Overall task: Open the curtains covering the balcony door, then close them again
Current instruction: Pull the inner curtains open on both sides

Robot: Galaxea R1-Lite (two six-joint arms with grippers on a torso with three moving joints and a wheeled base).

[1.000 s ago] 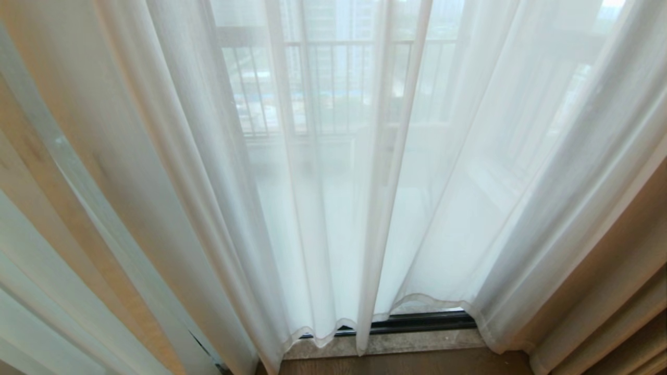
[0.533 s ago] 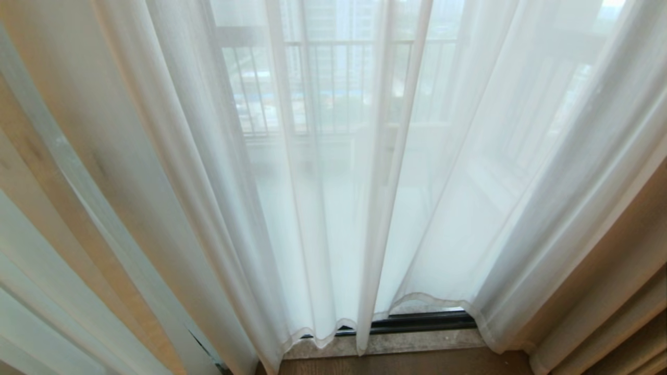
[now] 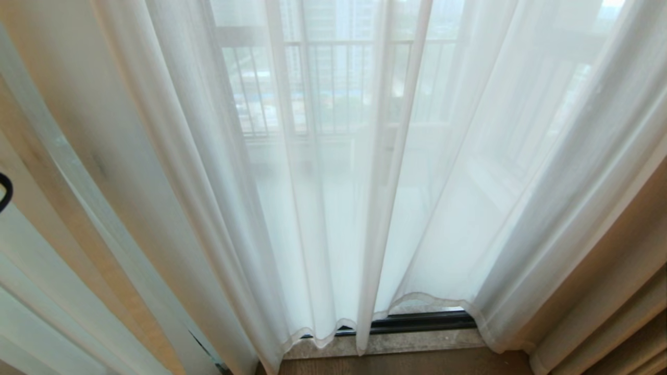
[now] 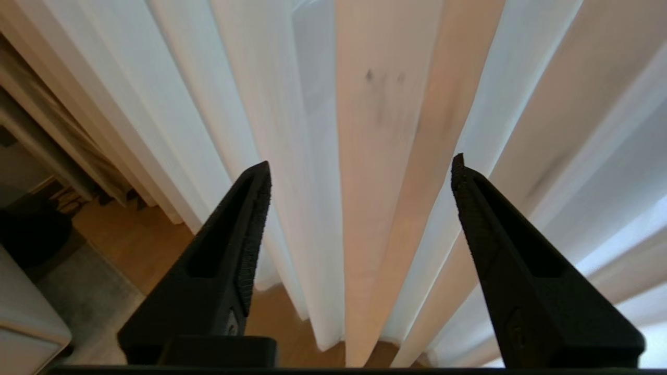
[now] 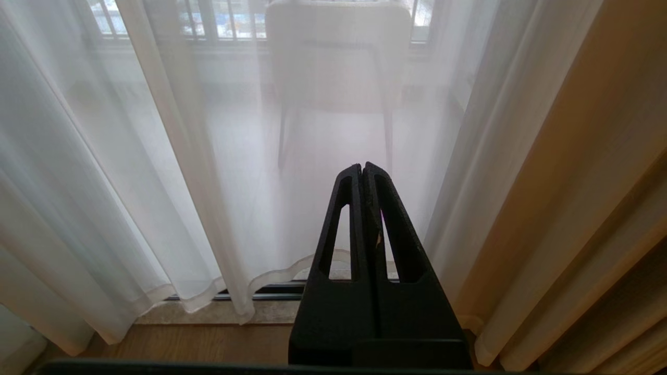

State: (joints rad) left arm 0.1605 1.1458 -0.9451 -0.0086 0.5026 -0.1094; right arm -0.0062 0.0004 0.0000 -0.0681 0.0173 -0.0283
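Jaws of the left gripper (image 4: 359, 166) stand spread, empty, pointing at curtain folds with nothing between them; right gripper (image 5: 362, 169) is clenched shut, empty, aimed low at the curtains (image 3: 333, 208). Curtains hang drawn together across the door (image 3: 422, 322), leaving only its dark bottom track exposed. Railing (image 3: 333, 88) and chair (image 5: 336, 57) show blurred through the fabric. Drapes (image 3: 615, 291) are cut off at right.

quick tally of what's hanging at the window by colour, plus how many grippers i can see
White sheer curtains: 2 panels, meeting at the middle, covering the balcony door
Beige-tan drapes: 2, one at each side
Grippers: 2, the left gripper open facing the folds, the right gripper shut
Total: 6
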